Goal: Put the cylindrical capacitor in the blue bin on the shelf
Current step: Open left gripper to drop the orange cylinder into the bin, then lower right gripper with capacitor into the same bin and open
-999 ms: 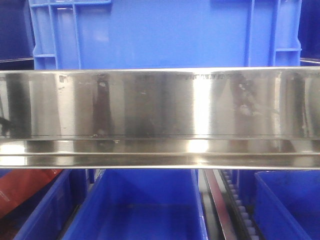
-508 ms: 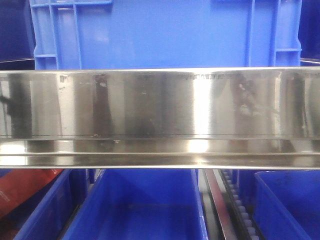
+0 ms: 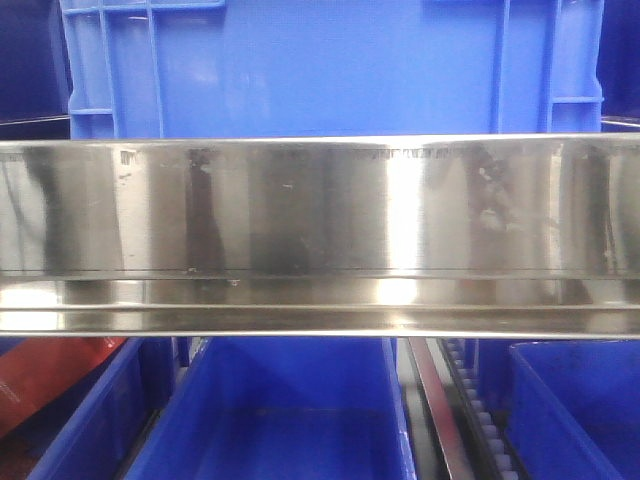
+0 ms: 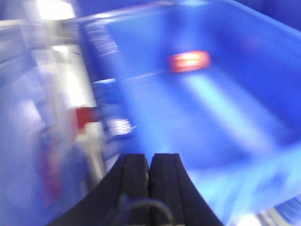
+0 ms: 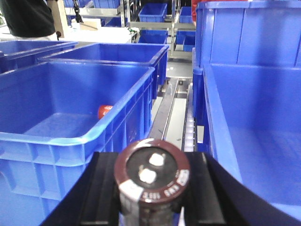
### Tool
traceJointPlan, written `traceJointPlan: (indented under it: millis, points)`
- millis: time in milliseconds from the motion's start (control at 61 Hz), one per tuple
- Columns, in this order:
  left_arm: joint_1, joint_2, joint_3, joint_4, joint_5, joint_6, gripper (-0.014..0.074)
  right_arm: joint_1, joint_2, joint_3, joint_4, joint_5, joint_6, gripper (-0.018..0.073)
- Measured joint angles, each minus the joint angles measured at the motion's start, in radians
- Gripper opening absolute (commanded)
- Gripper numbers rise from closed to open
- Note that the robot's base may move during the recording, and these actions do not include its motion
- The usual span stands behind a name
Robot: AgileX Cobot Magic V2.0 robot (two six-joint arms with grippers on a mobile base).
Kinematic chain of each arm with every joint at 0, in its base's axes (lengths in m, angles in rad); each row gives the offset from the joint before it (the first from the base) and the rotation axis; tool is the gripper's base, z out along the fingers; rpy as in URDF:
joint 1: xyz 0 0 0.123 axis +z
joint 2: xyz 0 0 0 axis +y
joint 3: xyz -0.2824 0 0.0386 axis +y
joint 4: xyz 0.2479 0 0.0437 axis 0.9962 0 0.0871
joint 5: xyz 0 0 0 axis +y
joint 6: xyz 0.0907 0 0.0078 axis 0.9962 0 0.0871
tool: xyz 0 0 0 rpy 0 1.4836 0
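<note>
The cylindrical capacitor (image 5: 151, 175) has a dark body, a brown-rimmed top and two pale terminals. It stands upright between the black fingers of my right gripper (image 5: 153, 161), which is shut on it. It hangs in front of the gap between two blue bins, an open one (image 5: 70, 101) on the left and another (image 5: 254, 136) on the right. My left gripper (image 4: 149, 159) is shut with nothing between its fingers, in a blurred view over a blue bin (image 4: 225, 108). The shelf's shiny steel rail (image 3: 320, 215) crosses the front view. No gripper shows there.
A small red object (image 5: 104, 111) lies in the left bin. A red-labelled item (image 4: 189, 61) lies in the bin under the left wrist. A roller track (image 5: 189, 123) runs between the bins. A large blue bin (image 3: 300, 70) stands above the rail, and more blue bins (image 3: 280, 410) below.
The dark reflections at the left end of the steel rail have shifted and faded. The bins and the rail have not moved.
</note>
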Motion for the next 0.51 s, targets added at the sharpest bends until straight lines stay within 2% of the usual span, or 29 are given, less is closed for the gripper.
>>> traceJointPlan:
  millis: [131,262,508]
  points:
    - [0.053,-0.164,0.142,0.000,-0.008,0.000,-0.0111,0.000,0.058,-0.024,0.000,-0.002,-0.008,-0.0162]
    - [0.079,-0.304,0.272,0.000,-0.008,0.000,-0.0111,0.022,0.147,-0.108,0.000,0.000,-0.039,-0.0162]
    - [0.091,-0.457,0.421,0.000,-0.009,-0.049,-0.0111,0.144,0.406,-0.380,0.000,0.025,-0.092,-0.0162]
